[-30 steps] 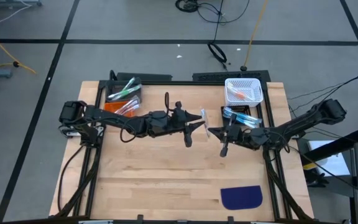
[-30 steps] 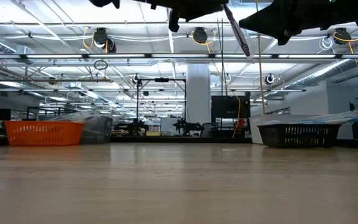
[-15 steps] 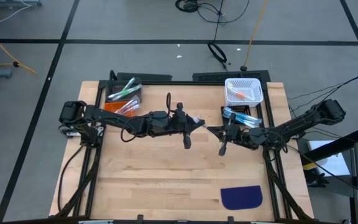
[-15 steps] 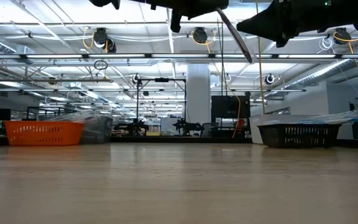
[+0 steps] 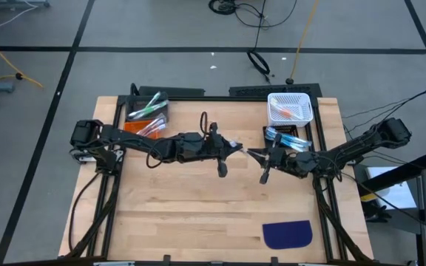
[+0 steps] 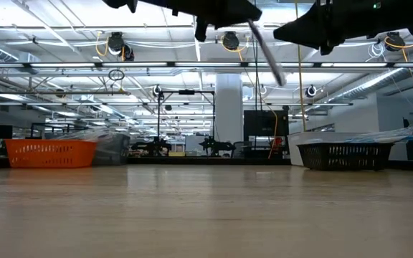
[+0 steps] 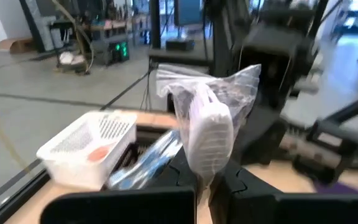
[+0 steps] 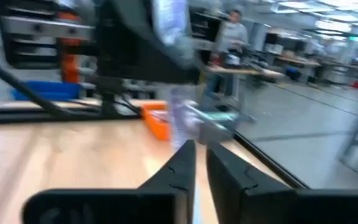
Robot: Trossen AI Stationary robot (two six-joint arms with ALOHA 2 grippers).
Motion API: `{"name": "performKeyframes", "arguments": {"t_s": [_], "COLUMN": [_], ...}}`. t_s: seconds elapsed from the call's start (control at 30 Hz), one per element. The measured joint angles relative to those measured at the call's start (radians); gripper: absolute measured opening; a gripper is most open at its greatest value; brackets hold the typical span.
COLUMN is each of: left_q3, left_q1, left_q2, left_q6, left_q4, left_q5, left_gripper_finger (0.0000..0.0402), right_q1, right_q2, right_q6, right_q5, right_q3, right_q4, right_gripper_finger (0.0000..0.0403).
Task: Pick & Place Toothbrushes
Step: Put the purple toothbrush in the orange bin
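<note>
While both arms hang over the middle of the table [image 5: 198, 214], the left pincer [image 5: 237, 147] is clamped on one toothbrush [image 7: 209, 132] in a clear wrapper, held up in the air. The right pincer [image 5: 251, 154] sits just beside it, tip to tip; its fingers [image 8: 185, 163] look nearly closed with the wrapper's end between them, but I can't tell if it's really gripping. Four bins at the back: an orange one [image 5: 137, 126] and a dark one [image 5: 148, 108] on the left with more toothbrushes, a white basket [image 5: 290, 108] and a dark bin [image 5: 288, 137] on the right. One blue mat [image 5: 287, 234] lies up front.
</note>
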State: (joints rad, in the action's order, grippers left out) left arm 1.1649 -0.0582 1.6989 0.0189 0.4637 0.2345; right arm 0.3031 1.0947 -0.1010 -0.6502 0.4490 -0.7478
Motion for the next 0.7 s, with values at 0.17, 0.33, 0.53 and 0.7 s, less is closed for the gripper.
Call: {"name": "performKeyframes", "arguments": {"t_s": [0.17, 0.33, 0.53, 0.7], "left_q3": [-0.002, -0.001, 0.000, 0.002], "left_q1": [0.000, 0.004, 0.021, 0.049], "left_q2": [-0.055, -0.134, -0.240, -0.309], "left_q6": [-0.033, -0.040, 0.048, 0.141], "left_q4": [-0.142, -0.389, -0.703, -0.967], "left_q5": [0.080, 0.194, 0.323, 0.399], "left_gripper_finger": [0.0001, 0.0001, 0.0001, 0.0001], "right_q1": [-0.020, -0.035, -0.036, -0.036], "right_q2": [0.000, 0.000, 0.000, 0.000], "right_q6": [0.034, 0.144, 0.179, 0.178], "right_q5": [-0.088, -0.081, -0.080, -0.080], "right_q3": [0.001, 0.000, 0.000, 0.000], "right_q4": [0.100, 0.196, 0.231, 0.237], "right_gripper_finger": [0.0077, 0.0119, 0.0132, 0.0125]}}
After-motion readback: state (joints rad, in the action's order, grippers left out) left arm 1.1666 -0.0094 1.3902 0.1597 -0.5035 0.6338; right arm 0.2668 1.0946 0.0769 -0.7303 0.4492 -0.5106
